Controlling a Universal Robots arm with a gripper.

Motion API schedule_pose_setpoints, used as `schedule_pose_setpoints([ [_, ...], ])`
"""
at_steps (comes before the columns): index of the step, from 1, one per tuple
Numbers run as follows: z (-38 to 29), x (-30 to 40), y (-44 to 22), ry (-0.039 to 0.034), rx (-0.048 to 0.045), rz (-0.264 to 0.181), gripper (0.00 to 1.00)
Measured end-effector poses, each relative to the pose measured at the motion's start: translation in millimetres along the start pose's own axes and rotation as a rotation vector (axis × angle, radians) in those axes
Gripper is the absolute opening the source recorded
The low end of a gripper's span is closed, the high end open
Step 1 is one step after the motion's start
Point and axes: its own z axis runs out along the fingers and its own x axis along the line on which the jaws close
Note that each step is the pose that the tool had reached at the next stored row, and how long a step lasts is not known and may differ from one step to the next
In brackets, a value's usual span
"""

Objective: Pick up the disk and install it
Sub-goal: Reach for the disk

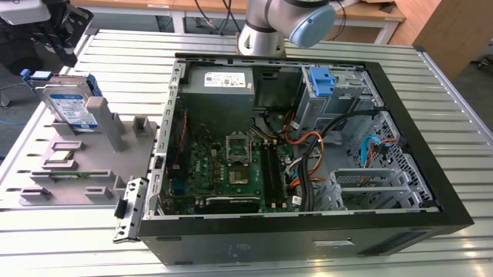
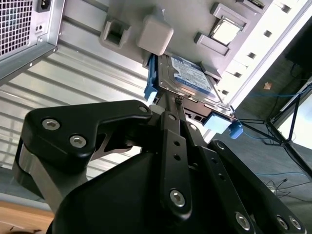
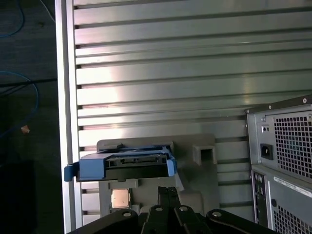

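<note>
The disk (image 1: 69, 107) is a silver drive with a white-and-blue label and blue side rails. It stands tilted on edge in a grey holder (image 1: 85, 167) at the exterior view's left, beside the open computer case (image 1: 308, 236). In both wrist views my gripper (image 2: 166, 100) (image 3: 168, 191) looks shut with nothing between its fingers. It points toward the disk (image 2: 192, 75) (image 3: 126, 165) from a distance and does not touch it. The arm's base (image 1: 289, 23) rises behind the case.
Inside the case are a grey power supply (image 1: 219, 81), a blue bracket (image 1: 320, 81) in the drive bay, a green motherboard (image 1: 231, 167) and loose cables (image 1: 316, 144). The holder also carries a small chip (image 1: 60, 156). The ribbed metal table (image 1: 62, 242) ends close to the holder's left.
</note>
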Motion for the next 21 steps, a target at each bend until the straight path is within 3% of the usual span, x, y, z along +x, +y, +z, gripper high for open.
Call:
schedule_pose_setpoints([
  [11, 3.5, 28.8, -1.8, 0.0, 0.0, 0.0, 0.11],
  [16, 5.7, 35.6, -2.1, -0.0003, -0.0014, 0.0, 0.11],
  [21, 8.0, 37.0, -2.3, 0.0022, -0.0274, -0.002, 0.11],
])
